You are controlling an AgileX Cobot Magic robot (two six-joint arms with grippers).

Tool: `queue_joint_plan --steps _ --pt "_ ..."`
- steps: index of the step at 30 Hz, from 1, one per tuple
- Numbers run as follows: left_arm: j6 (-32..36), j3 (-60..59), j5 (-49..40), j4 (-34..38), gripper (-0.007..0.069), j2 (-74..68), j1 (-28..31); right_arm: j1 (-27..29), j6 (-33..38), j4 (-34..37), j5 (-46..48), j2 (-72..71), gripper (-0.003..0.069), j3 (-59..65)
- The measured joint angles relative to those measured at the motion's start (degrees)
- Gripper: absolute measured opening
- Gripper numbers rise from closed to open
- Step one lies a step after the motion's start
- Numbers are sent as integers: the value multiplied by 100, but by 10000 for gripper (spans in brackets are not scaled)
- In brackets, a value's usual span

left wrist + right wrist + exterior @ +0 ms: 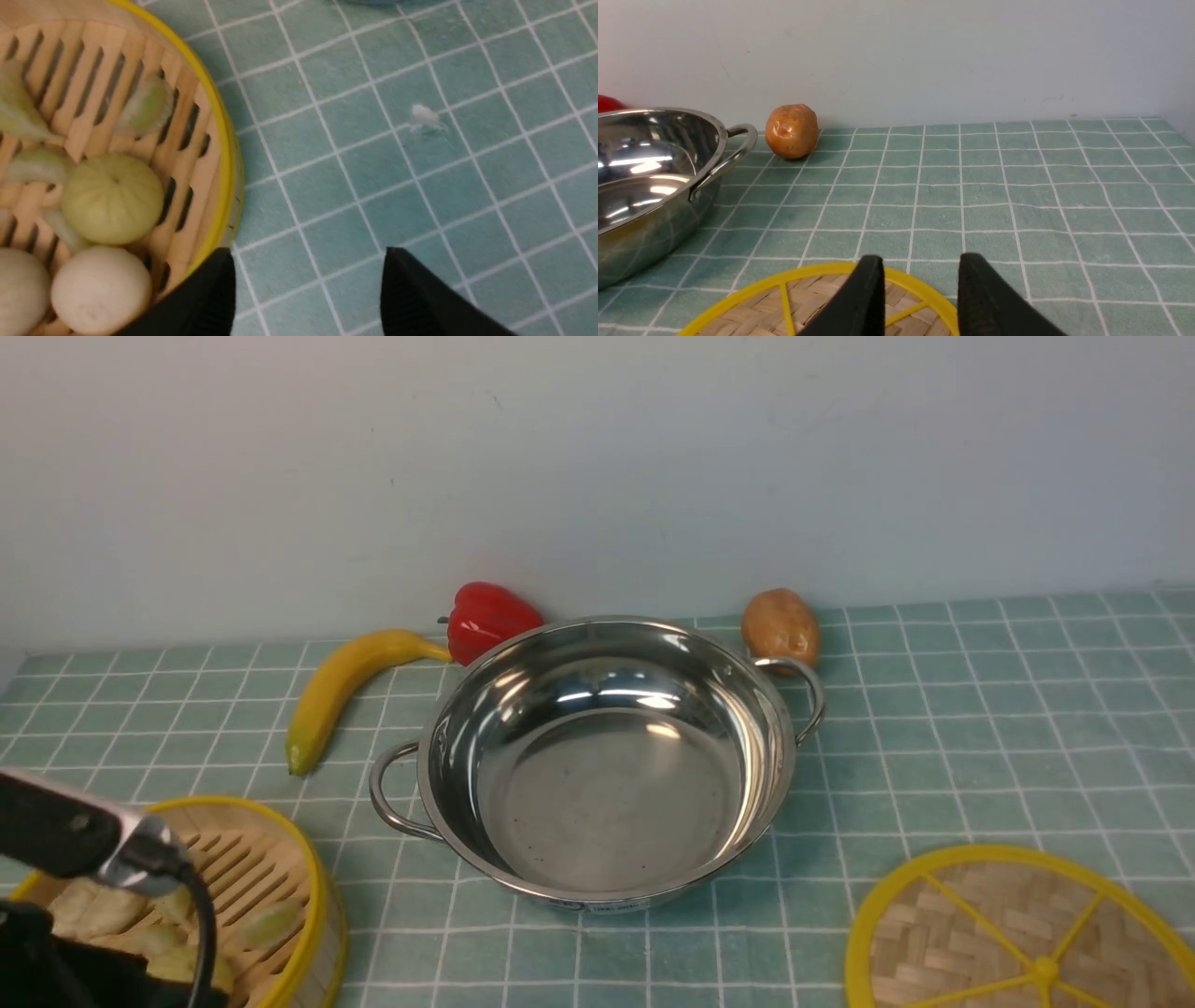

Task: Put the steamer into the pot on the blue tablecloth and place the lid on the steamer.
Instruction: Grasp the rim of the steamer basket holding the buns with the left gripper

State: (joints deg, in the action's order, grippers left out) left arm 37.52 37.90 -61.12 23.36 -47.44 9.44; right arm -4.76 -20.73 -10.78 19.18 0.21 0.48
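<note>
Steamer (252,868) at near-left corner of the blue tablecloth (980,709), apart from the pot (607,756), not in it yet. Pot mid-cloth, nothing inside. Lid (1008,933) flat on the cloth near-right, also apart from the pot. Banana (336,695), red pepper (490,616) and potato (781,625) behind the pot, out of the path. Left gripper (308,261) spread wide, pinching nothing: one finger over the steamer's yellow rim, the other over bare cloth, roughly straddling the wall. Right gripper (920,261) parted too, over the lid's rim, holding nothing. Handling guess for the steamer: light bamboo, fairly stiff, thin wall likely to flex or crack if squeezed hard. Toy buns (112,198) loose inside, so keep level. Best hold probably the wall itself, one finger inside and one outside, just under the rim, clear of the buns. One-sided pinch likely to tip it, so lift slowly. Looks only slightly narrower than the pot: centre before lowering, slick steel, possible rim catch. Lid: light, flat, little edge to grab; centre knob or a spoke the likelier grip.
</note>
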Motion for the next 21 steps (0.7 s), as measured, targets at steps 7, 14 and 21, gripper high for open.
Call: queue_joint_plan --steps 7,14,21 --pt "-67 385 127 117 519 -1746 0 0 0 0 0 0 243 0" --pt "-124 514 417 256 461 -2834 0 0 0 0 0 0 243 0" --pt "71 521 626 329 335 -3466 0 0 0 0 0 0 243 0"
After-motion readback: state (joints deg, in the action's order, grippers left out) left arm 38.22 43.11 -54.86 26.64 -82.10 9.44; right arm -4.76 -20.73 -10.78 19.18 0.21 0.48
